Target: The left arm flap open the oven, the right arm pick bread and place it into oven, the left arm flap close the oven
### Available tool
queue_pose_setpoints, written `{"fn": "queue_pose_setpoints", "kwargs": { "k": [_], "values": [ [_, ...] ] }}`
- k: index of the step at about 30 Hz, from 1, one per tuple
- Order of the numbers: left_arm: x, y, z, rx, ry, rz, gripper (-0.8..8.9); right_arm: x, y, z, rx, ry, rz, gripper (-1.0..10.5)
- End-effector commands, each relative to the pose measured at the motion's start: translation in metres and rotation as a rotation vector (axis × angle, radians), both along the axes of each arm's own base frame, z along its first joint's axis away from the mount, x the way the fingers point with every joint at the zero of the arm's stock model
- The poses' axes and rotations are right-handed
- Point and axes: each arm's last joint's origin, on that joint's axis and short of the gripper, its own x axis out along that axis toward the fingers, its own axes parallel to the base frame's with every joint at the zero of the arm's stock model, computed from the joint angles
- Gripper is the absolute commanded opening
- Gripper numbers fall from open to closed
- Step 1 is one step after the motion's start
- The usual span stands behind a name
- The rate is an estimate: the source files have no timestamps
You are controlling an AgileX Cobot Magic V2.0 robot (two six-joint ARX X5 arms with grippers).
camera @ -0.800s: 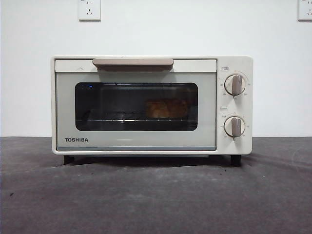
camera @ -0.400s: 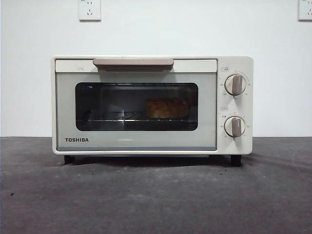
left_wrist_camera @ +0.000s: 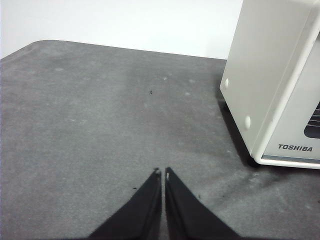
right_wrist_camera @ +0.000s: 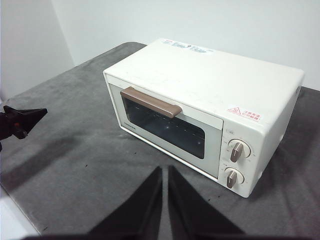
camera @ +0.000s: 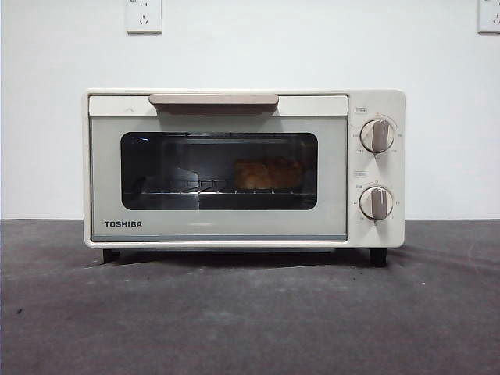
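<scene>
The cream-white TOSHIBA oven (camera: 242,168) stands on the dark table with its door shut and the beige handle (camera: 213,100) up. The golden-brown bread (camera: 268,173) lies on the rack inside, behind the right half of the window. My left gripper (left_wrist_camera: 163,173) is shut and empty, low over the table beside the oven's side wall (left_wrist_camera: 270,75). My right gripper (right_wrist_camera: 165,170) is shut and empty, held high in front of the oven (right_wrist_camera: 200,100). The left gripper's tip (right_wrist_camera: 22,120) also shows in the right wrist view, off the oven's handle end.
Two beige knobs (camera: 377,135) sit on the oven's right panel. The grey felt table (camera: 250,312) spreads in front. A white wall with two sockets (camera: 144,14) stands behind. The table's edge (right_wrist_camera: 20,210) shows near the left gripper.
</scene>
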Motion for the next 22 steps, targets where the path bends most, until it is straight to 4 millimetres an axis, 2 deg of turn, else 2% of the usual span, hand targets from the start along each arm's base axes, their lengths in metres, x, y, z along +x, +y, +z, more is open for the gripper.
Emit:
{"fn": "queue_pose_setpoints", "kwargs": {
  "k": [1, 4, 9, 12, 15, 17, 19, 22],
  "values": [
    [0.001, 0.0, -0.008, 0.01, 0.027, 0.004, 0.21, -0.002, -0.001, 0.005, 0.018, -0.018, 0.007, 0.2],
    [0.001, 0.0, -0.008, 0.01, 0.027, 0.004, 0.21, -0.002, -0.001, 0.005, 0.009, -0.027, 0.005, 0.2],
    [0.001, 0.0, -0.008, 0.01, 0.027, 0.004, 0.21, -0.003, -0.011, 0.004, -0.01, -0.064, -0.153, 0.2],
    [0.001, 0.0, -0.008, 0.01, 0.026, 0.004, 0.21, -0.001, -0.015, -0.011, -0.046, -0.088, -0.23, 0.2],
    [0.001, 0.0, -0.008, 0.01, 0.026, 0.004, 0.21, 0.008, -0.018, -0.043, -0.05, -0.112, -0.345, 0.2],
    [0.001, 0.0, -0.008, 0.01, 0.026, 0.004, 0.21, 0.016, -0.021, -0.072, -0.037, -0.123, -0.438, 0.2],
    [0.001, 0.0, -0.008, 0.01, 0.026, 0.004, 0.21, 0.027, -0.023, -0.105, -0.021, -0.147, -0.484, 0.2],
    [0.001, 0.0, -0.008, 0.01, 0.026, 0.004, 0.21, 0.04, -0.026, -0.141, -0.006, -0.184, -0.515, 0.2]
  ]
}}
